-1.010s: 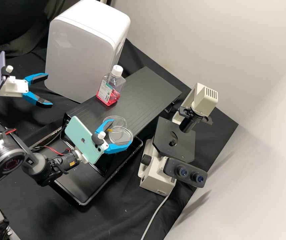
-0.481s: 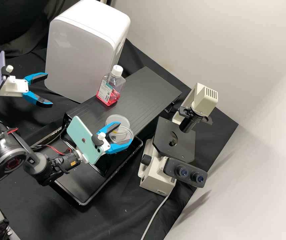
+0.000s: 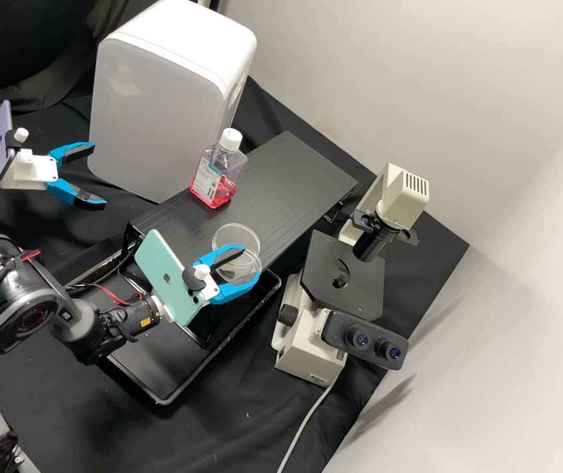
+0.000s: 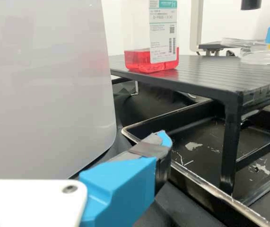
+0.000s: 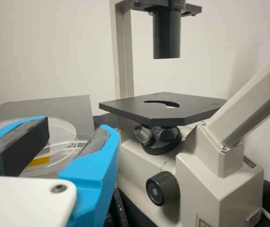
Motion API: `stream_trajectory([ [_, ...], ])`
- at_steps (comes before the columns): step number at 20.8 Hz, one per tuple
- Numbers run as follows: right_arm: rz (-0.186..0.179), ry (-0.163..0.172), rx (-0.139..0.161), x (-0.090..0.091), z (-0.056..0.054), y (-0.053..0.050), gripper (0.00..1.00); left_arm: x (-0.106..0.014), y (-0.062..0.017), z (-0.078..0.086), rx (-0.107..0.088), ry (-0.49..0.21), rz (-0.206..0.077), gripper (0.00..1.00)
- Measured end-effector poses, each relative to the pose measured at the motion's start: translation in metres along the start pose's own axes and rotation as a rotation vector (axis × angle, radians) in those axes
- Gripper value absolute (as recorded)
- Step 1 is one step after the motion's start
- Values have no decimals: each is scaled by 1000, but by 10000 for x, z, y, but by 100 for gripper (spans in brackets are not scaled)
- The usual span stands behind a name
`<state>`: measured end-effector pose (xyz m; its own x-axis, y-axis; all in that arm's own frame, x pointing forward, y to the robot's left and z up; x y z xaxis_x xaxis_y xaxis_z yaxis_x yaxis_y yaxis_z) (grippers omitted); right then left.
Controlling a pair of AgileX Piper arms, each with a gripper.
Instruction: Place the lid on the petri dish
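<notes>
The clear petri dish [image 3: 234, 238] sits near the front edge of the black ribbed platform [image 3: 288, 184]. My right gripper [image 3: 234, 269] is partly open around the clear lid [image 3: 240, 261], which is just above the dish and overlaps its far side. In the right wrist view the lid [image 5: 59, 137] lies between the two blue fingers [image 5: 16, 144], with a yellow mark showing beneath it. My left gripper [image 3: 79, 175] stands open and empty at the far left, beside the white box. One of its fingers [image 4: 139, 165] shows in the left wrist view, with the dish [image 4: 262, 49] far off on the platform.
A large white box [image 3: 163, 85] stands at the back left. A flask of red liquid [image 3: 215, 174] stands on the platform's left part. A microscope [image 3: 347, 289] is right of the platform. A black tray [image 3: 156, 378] lies under and in front of the platform.
My right gripper's fingers have drawn closer together, and the lid has shifted slightly right, still overlapping the dish. The left arm has barely shifted.
</notes>
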<state>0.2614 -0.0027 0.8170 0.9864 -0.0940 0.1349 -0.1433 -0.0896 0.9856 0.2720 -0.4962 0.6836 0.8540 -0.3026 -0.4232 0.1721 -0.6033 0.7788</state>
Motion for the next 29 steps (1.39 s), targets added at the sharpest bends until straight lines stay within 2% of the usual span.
stream_trajectory([
  [4, -7, 17, 2, 17, -43, -23, 0, 1, -1, 7, 0, -2, 0, 100],
  [13, -15, 24, 0, 6, -53, -34, 0, 21, 10, 6, 1, -3, 6, 100],
  [14, -15, 24, 0, 6, -53, -34, 100, 22, 3, 5, 1, -3, 3, 100],
  [16, -18, 26, -8, 4, -67, -50, 100, 27, -24, -1, 0, -1, -6, 100],
  [17, -18, 26, -28, 2, -74, -59, 100, 26, -22, -1, 0, -1, -5, 100],
  [22, -14, 34, -68, -11, -106, -91, 100, 26, -22, -2, 1, 0, -5, 100],
  [23, -16, 34, -70, -23, -104, -99, 100, 26, -22, -3, 8, 1, -5, 100],
  [26, -14, 36, -75, -27, -115, -109, 100, 26, -19, -15, 12, 15, -1, 100],
  [29, -13, 42, -89, -31, -133, -119, 100, 26, -17, -24, 10, 25, 1, 100],
])
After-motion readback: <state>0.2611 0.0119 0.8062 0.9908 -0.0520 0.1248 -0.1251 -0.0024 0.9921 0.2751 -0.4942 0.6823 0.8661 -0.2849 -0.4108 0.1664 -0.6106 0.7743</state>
